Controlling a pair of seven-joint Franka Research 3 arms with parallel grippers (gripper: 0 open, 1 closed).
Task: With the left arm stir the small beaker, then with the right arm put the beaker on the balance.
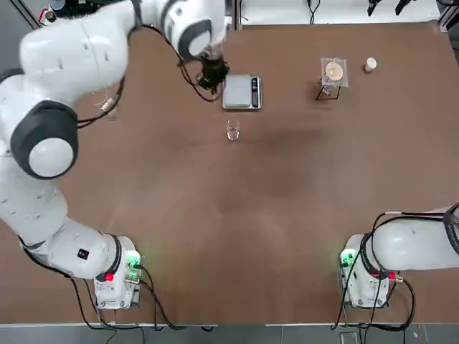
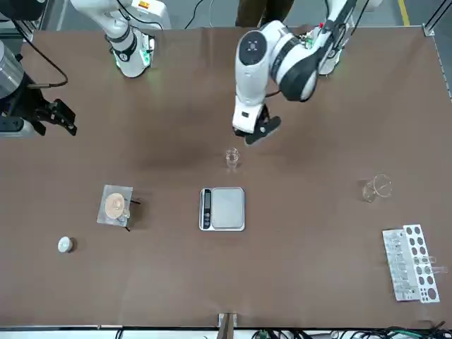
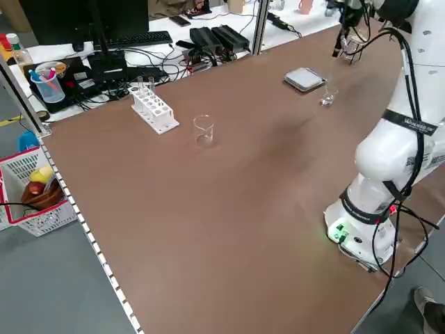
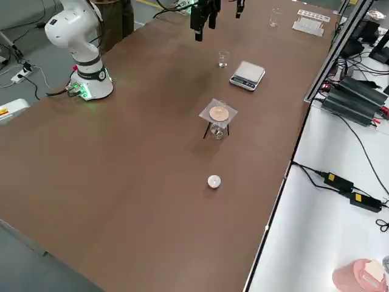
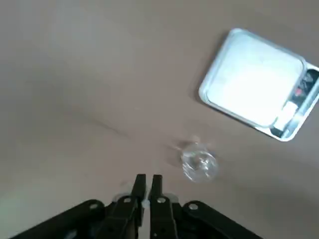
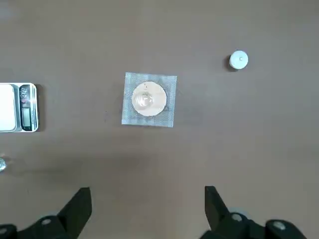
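Your tiny clear glass beaker (image 1: 232, 130) stands upright on the brown counter (image 1: 287, 201), just beside the flat grey balance (image 1: 242, 92). Left fingers (image 5: 148, 185) pinched shut above it, seemingly holding something thin; right fingers (image 6: 82, 204) spread wide, holding nothing.

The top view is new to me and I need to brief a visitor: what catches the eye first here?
The left arm stretches far across the brown table, its shut left gripper hanging above the small beaker. Just beyond that beaker sits the balance, its silver pan bare. The right gripper waits open at the robot's right side of the table, above a mesh square on a stand.
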